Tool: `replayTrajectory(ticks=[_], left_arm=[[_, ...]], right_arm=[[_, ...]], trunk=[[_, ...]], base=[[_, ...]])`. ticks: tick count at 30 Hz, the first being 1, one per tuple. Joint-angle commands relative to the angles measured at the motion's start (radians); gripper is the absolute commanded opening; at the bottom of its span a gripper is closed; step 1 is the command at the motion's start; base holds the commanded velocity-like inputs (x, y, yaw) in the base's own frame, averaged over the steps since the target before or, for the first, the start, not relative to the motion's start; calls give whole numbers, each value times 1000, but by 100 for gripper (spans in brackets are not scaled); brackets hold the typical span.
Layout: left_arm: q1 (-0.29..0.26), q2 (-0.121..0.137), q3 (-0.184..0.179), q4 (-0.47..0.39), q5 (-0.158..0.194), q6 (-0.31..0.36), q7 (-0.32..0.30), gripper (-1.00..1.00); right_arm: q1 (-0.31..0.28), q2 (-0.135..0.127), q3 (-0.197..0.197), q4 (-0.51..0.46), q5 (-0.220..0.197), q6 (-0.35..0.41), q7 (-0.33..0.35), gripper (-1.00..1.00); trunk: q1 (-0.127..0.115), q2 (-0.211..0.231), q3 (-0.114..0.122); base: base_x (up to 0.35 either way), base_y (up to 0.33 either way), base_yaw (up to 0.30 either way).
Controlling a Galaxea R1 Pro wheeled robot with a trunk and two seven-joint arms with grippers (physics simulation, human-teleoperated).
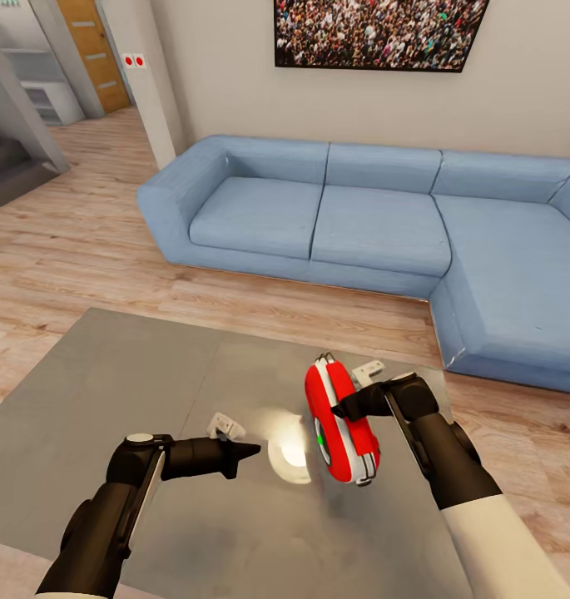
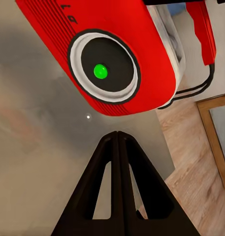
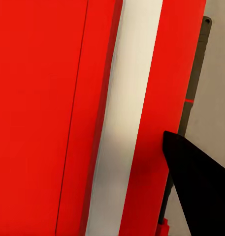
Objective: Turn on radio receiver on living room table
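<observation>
The red radio receiver (image 1: 341, 420) with white stripe trim stands up on its edge over the glossy grey table (image 1: 101, 391). My right gripper (image 1: 346, 409) is shut on its right side; in the right wrist view one dark finger (image 3: 196, 189) lies against the red and white edge (image 3: 142, 123), and the other finger is hidden. My left gripper (image 1: 253, 450) is shut and empty, its tip pointing at the radio's dial face from a short gap away. The left wrist view shows the round dial (image 2: 103, 63) with its green light (image 2: 100, 72) just beyond the closed fingertips (image 2: 117, 135).
A blue L-shaped sofa (image 1: 376, 225) runs behind the table and along the right. A crowd-photo picture (image 1: 376, 29) hangs on the beige wall. Light wood floor (image 1: 76, 241) stretches left toward a hallway with a wooden door (image 1: 93, 50). A bright lamp reflection (image 1: 289, 453) shines on the tabletop.
</observation>
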Motion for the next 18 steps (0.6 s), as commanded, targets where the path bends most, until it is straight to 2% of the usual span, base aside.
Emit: replayTrajectory(ticks=[1, 10, 18], left_arm=[[0, 0, 0, 0, 0, 0, 0, -100], [0, 0, 0, 0, 1, 0, 0, -100], [0, 0, -1, 6, 2, 0, 0, -100]], right_arm=[[0, 0, 0, 0, -4, 1, 1, -100], [0, -6, -1, 14, -9, 1, 36, -100], [0, -11, -2, 50, -58, 1, 39, -100]], trunk=[[0, 0, 0], [0, 0, 0], [0, 0, 0]], base=[[0, 0, 0], [0, 0, 0], [0, 0, 0]])
